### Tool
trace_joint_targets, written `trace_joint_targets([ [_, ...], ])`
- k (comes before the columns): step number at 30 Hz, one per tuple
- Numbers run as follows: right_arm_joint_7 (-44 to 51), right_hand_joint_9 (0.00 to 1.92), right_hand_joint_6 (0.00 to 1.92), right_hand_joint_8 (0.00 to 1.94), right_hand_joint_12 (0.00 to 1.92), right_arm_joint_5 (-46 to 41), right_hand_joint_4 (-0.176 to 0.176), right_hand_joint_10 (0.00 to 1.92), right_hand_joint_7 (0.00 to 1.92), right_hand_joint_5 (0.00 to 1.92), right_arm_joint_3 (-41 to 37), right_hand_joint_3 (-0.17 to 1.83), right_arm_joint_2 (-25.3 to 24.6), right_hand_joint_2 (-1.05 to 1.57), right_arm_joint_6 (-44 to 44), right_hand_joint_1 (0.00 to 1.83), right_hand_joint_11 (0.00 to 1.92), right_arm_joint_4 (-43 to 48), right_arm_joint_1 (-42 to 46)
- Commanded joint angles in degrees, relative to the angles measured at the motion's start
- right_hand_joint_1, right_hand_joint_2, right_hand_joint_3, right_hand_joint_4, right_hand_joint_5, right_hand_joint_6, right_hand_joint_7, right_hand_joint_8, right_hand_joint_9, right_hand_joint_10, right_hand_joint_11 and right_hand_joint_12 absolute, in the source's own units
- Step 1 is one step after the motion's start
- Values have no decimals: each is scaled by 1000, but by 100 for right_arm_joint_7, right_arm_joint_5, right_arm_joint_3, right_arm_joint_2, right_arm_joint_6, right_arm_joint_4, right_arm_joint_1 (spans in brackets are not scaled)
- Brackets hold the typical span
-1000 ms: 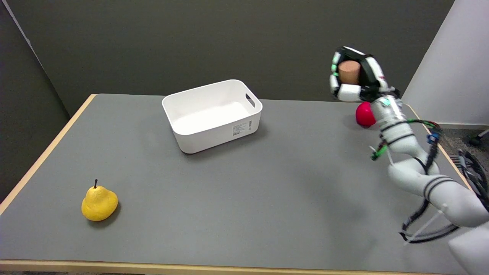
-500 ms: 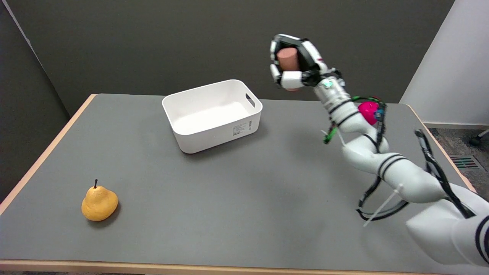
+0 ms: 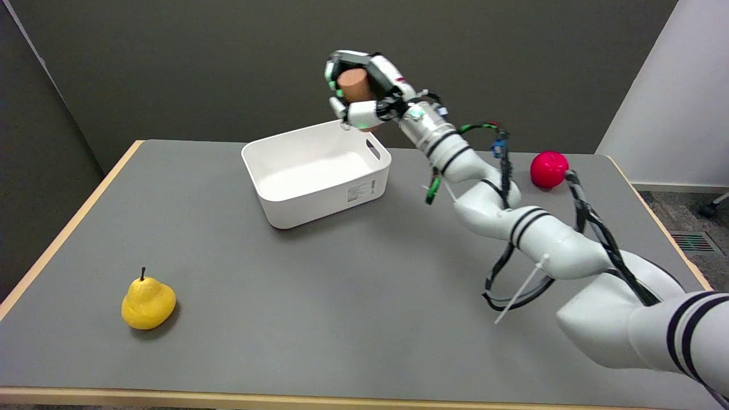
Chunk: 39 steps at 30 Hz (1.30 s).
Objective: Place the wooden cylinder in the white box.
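Observation:
My right hand (image 3: 364, 91) holds the wooden cylinder (image 3: 354, 86), a short tan-brown peg wrapped by the fingers with its flat end showing. The hand hangs in the air above the far right corner of the white box (image 3: 316, 196). The box is an open rectangular plastic bin with a handle slot in its right wall and a label on its near wall. It stands on the grey table at the middle back. Nothing lies inside it.
A yellow pear (image 3: 147, 302) sits near the table's front left. A red apple (image 3: 549, 169) rests at the back right. My white arm (image 3: 529, 233) stretches across the right half of the grey table (image 3: 342, 296), whose edges are pale wood.
My right hand has carried the wooden cylinder leftward, from above the red apple to above the box's far right corner. The apple, hidden partly before, now shows fully.

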State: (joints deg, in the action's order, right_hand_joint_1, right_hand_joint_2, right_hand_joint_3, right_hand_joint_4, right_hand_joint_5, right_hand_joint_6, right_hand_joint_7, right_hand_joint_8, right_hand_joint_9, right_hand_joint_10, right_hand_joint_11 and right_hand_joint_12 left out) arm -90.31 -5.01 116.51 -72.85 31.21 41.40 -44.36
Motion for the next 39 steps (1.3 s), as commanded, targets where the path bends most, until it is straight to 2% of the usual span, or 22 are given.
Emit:
trace_joint_targets([
  [1, 45, 684, 1713, 1757, 1921, 651, -23, 1921, 599, 604, 769, 857, -1005, 889, -906, 1487, 337, -441, -770],
  [5, 107, 717, 1749, 1769, 1921, 659, -23, 1921, 615, 580, 891, 928, -1165, 849, -1157, 1495, 261, -482, -745],
  [9, 429, 705, 1745, 1767, 1921, 619, -25, 1921, 600, 574, 898, 896, -1283, 869, -1251, 1490, 175, -682, -689],
  [23, 429, 687, 1739, 1767, 1921, 603, -22, 1921, 566, 564, 851, 835, -1275, 907, -1274, 1483, 101, -880, -450],
  [32, 429, 679, 1737, 1766, 1921, 603, -23, 1921, 556, 560, 786, 812, -1307, 922, -1275, 1480, 28, -1161, -619],
  [34, 429, 627, 1694, 1756, 1921, 603, -19, 1921, 510, 565, 737, 666, -1315, 1009, -1266, 1464, 31, -1276, -660],
  [39, 447, 584, 1712, 1755, 1921, 523, -17, 1921, 490, 543, 674, 567, -1340, 1067, -1250, 1454, -1, -1484, -738],
])
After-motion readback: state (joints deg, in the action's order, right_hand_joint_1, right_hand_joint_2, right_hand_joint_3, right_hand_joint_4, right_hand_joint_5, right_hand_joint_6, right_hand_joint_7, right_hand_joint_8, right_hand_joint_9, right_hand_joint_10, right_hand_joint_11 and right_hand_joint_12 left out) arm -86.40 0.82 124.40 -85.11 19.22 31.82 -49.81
